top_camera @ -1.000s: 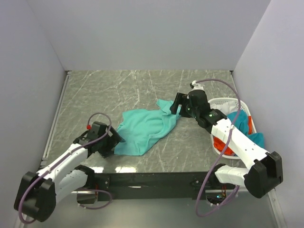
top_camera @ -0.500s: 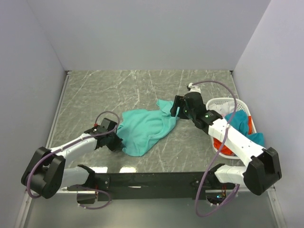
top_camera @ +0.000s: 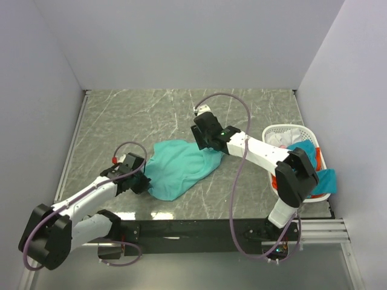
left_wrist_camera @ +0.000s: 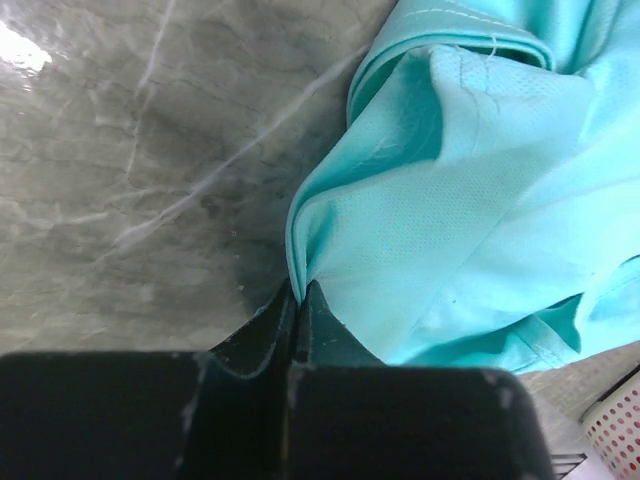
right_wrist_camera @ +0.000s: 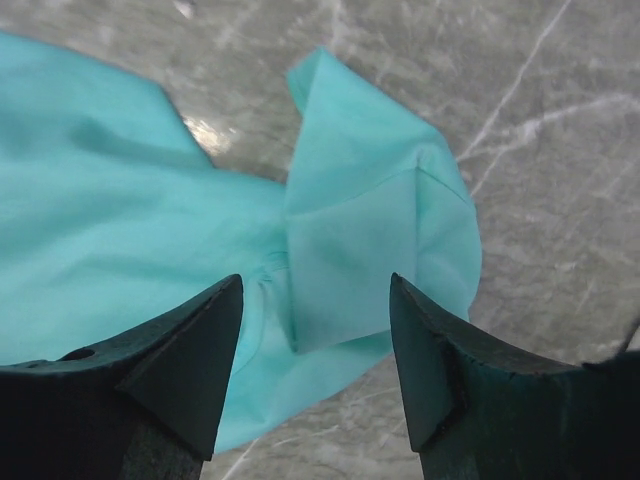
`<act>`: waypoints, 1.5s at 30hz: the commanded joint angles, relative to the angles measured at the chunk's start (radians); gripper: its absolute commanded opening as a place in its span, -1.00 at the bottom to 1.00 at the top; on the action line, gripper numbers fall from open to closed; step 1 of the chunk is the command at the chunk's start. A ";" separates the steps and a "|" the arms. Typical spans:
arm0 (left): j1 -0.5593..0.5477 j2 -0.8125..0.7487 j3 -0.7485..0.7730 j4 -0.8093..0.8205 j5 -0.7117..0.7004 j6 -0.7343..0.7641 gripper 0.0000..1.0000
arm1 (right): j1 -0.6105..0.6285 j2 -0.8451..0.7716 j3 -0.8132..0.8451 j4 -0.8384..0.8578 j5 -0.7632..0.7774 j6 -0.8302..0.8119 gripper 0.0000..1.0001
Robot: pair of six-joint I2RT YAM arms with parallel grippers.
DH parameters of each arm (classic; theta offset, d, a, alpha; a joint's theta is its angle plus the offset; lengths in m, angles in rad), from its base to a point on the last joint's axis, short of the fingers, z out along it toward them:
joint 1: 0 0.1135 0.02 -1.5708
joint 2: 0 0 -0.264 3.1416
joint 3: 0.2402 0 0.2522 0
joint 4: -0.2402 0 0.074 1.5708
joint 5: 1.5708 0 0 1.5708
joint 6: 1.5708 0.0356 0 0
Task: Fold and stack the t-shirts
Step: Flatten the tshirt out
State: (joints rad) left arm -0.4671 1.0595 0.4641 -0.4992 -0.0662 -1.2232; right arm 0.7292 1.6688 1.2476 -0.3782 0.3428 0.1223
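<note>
Teal-green t-shirt (top_camera: 178, 166) is lying crumpled on the marble table (top_camera: 121, 118) in the top view, with the left gripper (top_camera: 139, 180) at its left edge and the right gripper (top_camera: 204, 136) at its far corner. In the left wrist view, the fingers (left_wrist_camera: 270, 330) are pinching a fold of the shirt's edge. In the right wrist view, the fingers (right_wrist_camera: 200, 340) are standing apart over a folded flap, gripping nothing.

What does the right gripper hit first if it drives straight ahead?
Likely the teal t-shirt: its folded flap lies between the open jaws of the right gripper, with the table under it. How far off is unclear.
</note>
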 commanded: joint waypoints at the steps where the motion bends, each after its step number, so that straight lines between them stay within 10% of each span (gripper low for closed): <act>1: -0.001 -0.033 0.002 -0.041 -0.049 0.013 -0.99 | 0.001 0.029 0.020 -0.056 0.067 0.042 0.32; 15: -0.001 -0.059 0.016 -0.085 -0.075 0.011 -0.99 | 0.009 0.039 -0.096 0.001 0.108 0.165 -0.29; 21: -0.001 -0.115 0.024 -0.102 -0.092 0.008 -0.99 | 0.009 0.002 -0.082 0.013 0.094 0.200 -1.00; 33: -0.001 -0.242 0.372 -0.242 -0.271 0.094 -0.99 | 0.003 -0.553 -0.123 -0.001 0.191 0.274 -1.00; 45: -0.001 -0.335 0.890 -0.030 -0.250 0.327 -0.99 | 0.001 -0.866 0.214 -0.080 -0.099 0.203 -1.00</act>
State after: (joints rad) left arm -0.4671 0.7620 1.2846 -0.6117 -0.3019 -0.9844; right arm 0.7322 0.8238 1.3903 -0.4255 0.3237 0.3531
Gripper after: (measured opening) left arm 0.025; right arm 0.012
